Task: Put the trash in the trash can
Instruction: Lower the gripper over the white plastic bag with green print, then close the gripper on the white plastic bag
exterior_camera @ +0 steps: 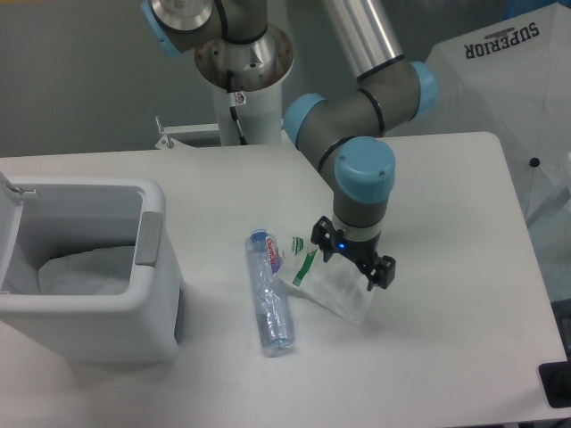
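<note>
The crushed clear bottle (270, 296) with a blue cap and a red-purple label lies on the white table, cap towards the back. Touching its right side lies the crumpled white wrapper with green print (328, 285). My gripper (352, 257) points down over the wrapper's upper right part. Its jaws are spread apart, one finger (319, 235) at the wrapper's back edge and the other at its right edge. Whether the fingers touch the wrapper is unclear. The light grey trash can (148, 242) stands at the left, its lid up and a white liner inside.
The arm's base column (241, 85) stands at the back of the table. A white cover printed "SUPERIOR" (508, 71) sits beyond the right edge. A black object (556, 383) shows at the table's lower right corner.
</note>
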Controlling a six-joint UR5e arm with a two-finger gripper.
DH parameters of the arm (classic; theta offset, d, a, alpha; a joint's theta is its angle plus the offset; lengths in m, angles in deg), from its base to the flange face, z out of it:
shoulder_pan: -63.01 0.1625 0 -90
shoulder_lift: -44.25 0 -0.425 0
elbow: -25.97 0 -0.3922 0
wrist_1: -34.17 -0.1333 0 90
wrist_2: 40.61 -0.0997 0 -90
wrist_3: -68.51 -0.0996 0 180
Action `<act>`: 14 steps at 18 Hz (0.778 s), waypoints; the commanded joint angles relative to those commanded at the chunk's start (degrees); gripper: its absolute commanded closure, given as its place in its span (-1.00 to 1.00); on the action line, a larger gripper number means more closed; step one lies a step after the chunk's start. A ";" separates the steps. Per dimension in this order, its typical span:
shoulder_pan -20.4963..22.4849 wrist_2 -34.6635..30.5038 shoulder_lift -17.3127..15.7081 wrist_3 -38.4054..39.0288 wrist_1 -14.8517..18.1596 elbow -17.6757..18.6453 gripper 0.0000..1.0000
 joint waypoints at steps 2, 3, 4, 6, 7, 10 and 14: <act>0.00 0.00 -0.53 -1.51 -0.09 1.76 -1.00; 0.00 0.00 -0.53 -1.60 -0.18 2.46 -1.00; 0.00 0.09 -0.53 -1.69 -0.18 3.08 -1.00; -0.09 0.09 -0.27 -1.52 -0.35 3.52 -1.00; -0.17 0.26 -0.09 -1.43 -0.44 3.61 -1.00; -0.53 0.61 0.26 -1.25 -0.53 3.61 -1.00; -2.46 0.70 2.37 0.93 -5.87 3.88 -1.00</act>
